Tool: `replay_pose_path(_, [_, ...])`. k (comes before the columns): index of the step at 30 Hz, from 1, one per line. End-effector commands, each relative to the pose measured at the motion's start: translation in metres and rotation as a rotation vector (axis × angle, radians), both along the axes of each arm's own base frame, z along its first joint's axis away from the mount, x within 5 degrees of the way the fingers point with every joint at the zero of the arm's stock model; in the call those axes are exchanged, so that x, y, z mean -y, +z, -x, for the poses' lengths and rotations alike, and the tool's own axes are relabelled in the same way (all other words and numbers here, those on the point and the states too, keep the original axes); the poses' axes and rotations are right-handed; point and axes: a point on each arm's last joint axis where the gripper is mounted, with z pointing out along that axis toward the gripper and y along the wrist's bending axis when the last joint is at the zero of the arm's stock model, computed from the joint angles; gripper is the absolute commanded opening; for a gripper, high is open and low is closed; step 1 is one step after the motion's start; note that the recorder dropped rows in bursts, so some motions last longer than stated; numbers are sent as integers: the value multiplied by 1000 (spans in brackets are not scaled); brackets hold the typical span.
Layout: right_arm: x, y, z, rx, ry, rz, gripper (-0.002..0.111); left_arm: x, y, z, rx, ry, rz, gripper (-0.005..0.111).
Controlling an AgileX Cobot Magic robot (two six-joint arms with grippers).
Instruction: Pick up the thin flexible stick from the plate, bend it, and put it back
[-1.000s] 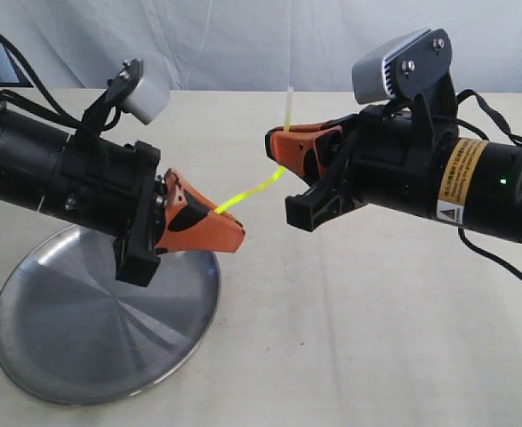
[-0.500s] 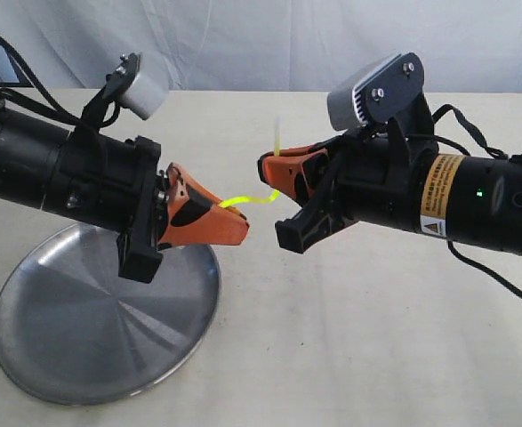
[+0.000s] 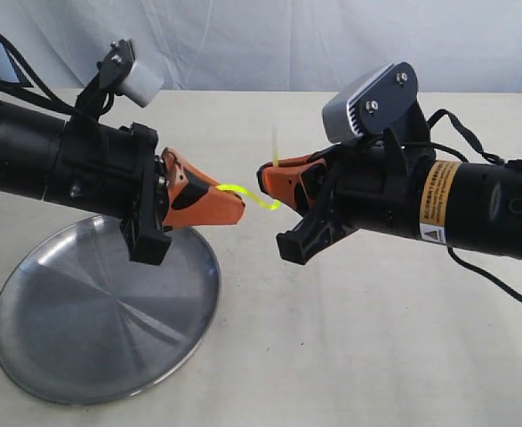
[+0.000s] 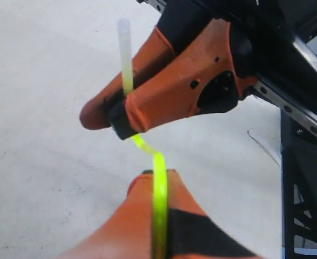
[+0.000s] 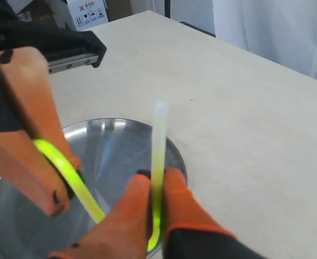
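The thin flexible stick (image 3: 247,194) is a yellow-green strand held in the air between both orange grippers, curved into an S-shaped bend. My left gripper (image 3: 240,206) is shut on one end of it; the strand runs between its pads (image 4: 159,194). My right gripper (image 3: 262,173) is shut on the other part, with a whitish end (image 3: 277,142) sticking up above the jaws (image 5: 158,140). The tips stand a short gap apart, above the table just right of the plate (image 3: 83,347). The shiny silver plate lies below the left arm with nothing on it (image 5: 115,145).
A beige tabletop (image 3: 376,338) spreads to the right and front of the plate. A white cloth backdrop (image 3: 269,40) hangs behind the table. Both black arm bodies reach in from the sides at about the same height.
The two grippers have come closer together. The stick between them went from a nearly straight span to a tight curved bend. The right arm moved left and slightly down.
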Motion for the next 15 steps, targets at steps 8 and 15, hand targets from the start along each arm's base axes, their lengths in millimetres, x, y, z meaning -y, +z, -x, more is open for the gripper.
replay_pose_path(8, [-11,6,9,39,121,-59,-1,0,5,-10,27,122,19,0])
replay_pose_path(15, [-11,5,9,35,129,-53,-1,0,3,-12,28,136,11,0])
